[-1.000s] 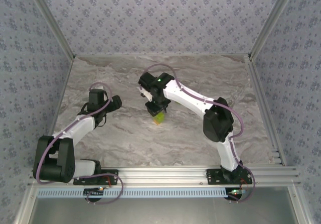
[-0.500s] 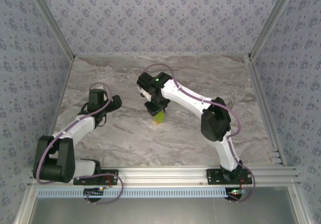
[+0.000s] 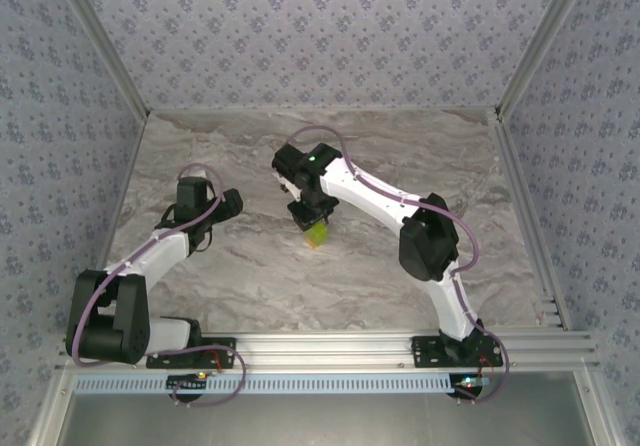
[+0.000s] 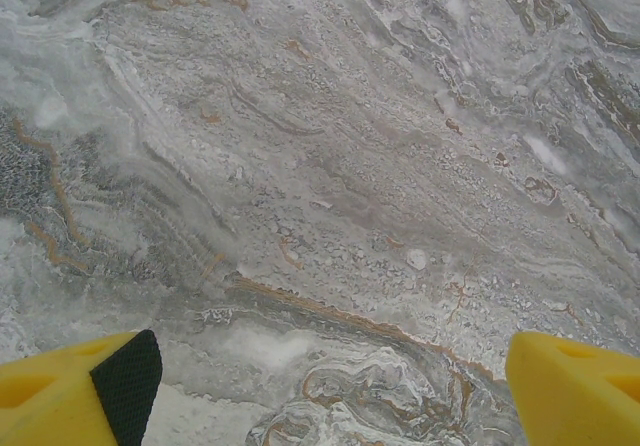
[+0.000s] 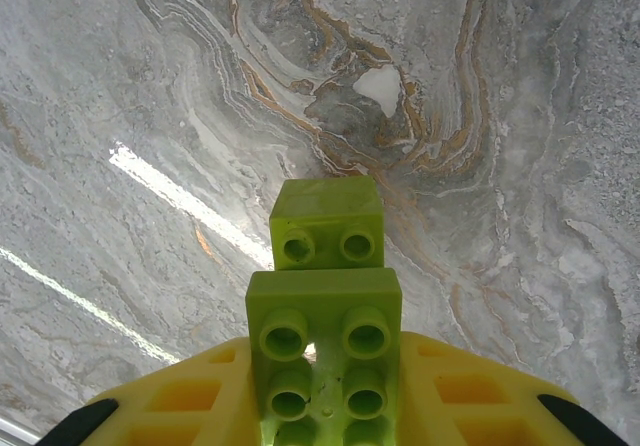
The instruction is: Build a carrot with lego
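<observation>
My right gripper (image 3: 314, 220) is shut on a stack of lime-green lego (image 3: 316, 233) just above the middle of the marble table. In the right wrist view the yellow fingers (image 5: 470, 391) clamp a wide studded green brick (image 5: 325, 341), and a smaller green brick (image 5: 327, 216) is joined to its far end. Whether an orange brick is part of it, making it the carrot, I cannot tell. My left gripper (image 3: 231, 204) hangs open to the left, well apart from the bricks. Only bare marble lies between its yellow fingertips (image 4: 575, 386).
The marble table (image 3: 400, 156) is fenced by patterned walls at the back and both sides. An aluminium rail (image 3: 330, 346) with both arm bases runs along the near edge. Open table surface lies around both grippers.
The right arm's elbow has edged slightly to the left. Its gripper stays over the same spot with the green bricks. The left arm has not moved.
</observation>
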You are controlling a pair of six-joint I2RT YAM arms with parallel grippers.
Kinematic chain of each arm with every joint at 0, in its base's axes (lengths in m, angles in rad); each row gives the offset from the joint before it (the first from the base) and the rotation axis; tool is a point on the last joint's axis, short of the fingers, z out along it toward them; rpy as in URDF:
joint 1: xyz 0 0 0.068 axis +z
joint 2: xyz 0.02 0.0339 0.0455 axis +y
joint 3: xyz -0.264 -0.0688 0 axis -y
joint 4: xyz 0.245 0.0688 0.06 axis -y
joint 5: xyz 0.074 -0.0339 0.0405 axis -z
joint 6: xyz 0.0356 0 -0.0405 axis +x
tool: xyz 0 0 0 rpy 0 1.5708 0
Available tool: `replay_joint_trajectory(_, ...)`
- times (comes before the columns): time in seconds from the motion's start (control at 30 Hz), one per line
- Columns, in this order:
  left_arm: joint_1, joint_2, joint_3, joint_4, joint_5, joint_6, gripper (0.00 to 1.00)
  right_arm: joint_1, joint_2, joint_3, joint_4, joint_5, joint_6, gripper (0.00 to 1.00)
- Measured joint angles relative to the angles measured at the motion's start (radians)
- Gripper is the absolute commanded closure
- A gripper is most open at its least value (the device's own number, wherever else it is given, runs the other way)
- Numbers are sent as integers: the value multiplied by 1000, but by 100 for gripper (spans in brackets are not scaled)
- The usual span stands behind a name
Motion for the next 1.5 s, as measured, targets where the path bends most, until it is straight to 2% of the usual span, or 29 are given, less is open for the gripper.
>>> replay_joint_trajectory(0.83, 0, 0, 0, 0, 0, 0, 9, 17, -20, -35, 39, 47, 70, 66)
replay_joint_trajectory(1.5, 0, 0, 0, 0, 0, 0, 9, 33, -19, -31, 39, 89, -21, 66)
